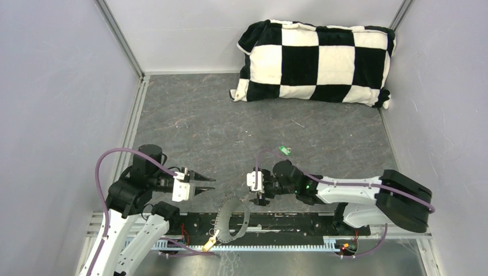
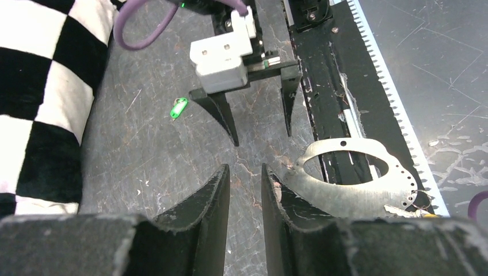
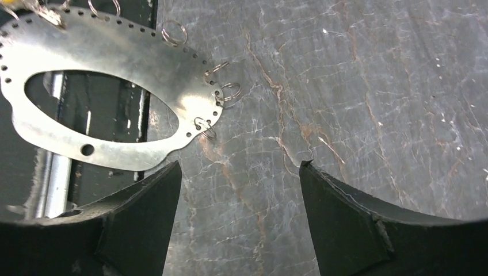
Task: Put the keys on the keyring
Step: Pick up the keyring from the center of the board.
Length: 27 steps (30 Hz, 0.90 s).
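The keyring [image 3: 126,54], a flat silvery oval with small split rings [image 3: 232,92] along its rim, lay at the tabletop's [image 1: 201,126] 6 o'clock edge, partly over a black rail [image 1: 299,221], with the yellow key [image 1: 212,242] at its 7 o'clock rim. The left fingers [image 1: 201,179] stood slightly apart and empty at the ring's 10 o'clock, while the right fingers [image 1: 258,199] were spread wide, holding nothing, beside its 1 o'clock rim. The green key [image 1: 285,150] lay loose at 1 o'clock from the right fingers, well apart from the ring.
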Available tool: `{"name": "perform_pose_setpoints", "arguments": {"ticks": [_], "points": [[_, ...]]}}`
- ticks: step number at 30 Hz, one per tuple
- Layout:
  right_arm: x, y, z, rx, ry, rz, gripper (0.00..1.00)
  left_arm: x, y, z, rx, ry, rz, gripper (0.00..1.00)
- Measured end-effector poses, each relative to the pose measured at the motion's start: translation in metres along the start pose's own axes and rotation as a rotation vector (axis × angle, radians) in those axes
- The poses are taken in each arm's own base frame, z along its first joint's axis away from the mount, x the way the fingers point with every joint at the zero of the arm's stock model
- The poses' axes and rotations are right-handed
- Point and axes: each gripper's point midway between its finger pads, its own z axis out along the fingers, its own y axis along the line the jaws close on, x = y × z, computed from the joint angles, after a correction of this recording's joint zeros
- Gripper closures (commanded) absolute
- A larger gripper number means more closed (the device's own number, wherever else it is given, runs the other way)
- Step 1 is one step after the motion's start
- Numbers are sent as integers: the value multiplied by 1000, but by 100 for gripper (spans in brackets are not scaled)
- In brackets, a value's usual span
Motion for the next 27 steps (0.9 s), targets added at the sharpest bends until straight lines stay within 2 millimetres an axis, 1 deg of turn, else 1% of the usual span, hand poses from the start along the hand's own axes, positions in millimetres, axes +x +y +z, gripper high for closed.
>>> {"name": "perform_pose_setpoints", "arguments": {"ticks": [2,4,8,10,14,17,20,22,24,27], "points": [[6,-1,7,-46,10,-39,20,0,0,0,0,0,0,66],[11,3,16,-109,24,-69,22,0,0,0,0,0,0,66],[11,10,35,-222,19,-110,27,0,0,0,1,0,-1,66],[9,12,38,-259,6,-122,32,0,0,0,1,1,-1,66],[9,11,47,-314,0,-130,40,0,0,0,1,0,-1,65],[15,11,51,-349,16,-132,48,1,0,0,2,1,-2,66],[25,13,53,-382,42,-125,50,1,1,1,3,2,-2,66],[32,15,52,-394,61,-119,54,2,1,1,4,3,-2,66],[34,18,52,-408,61,-117,61,2,1,1,4,3,2,66],[33,19,53,-421,63,-114,77,2,2,1,4,3,15,66]]}}
